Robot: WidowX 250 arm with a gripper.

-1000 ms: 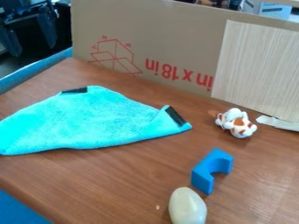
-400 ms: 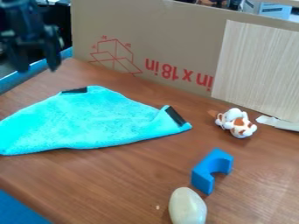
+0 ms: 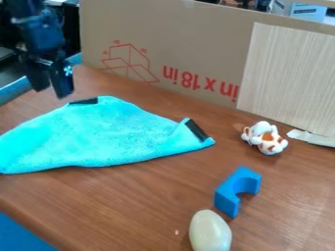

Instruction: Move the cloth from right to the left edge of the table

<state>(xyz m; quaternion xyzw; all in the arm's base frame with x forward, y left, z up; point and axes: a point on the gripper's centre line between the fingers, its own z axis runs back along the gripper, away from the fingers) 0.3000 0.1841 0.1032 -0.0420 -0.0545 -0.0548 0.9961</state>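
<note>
The black two-finger gripper (image 3: 52,91) has dropped closer to the fuzzy turquoise cloth (image 3: 108,135), its jaws parted and empty; the cloth lies on the brown wooden table (image 3: 131,206), so grasping probably comes next.
</note>
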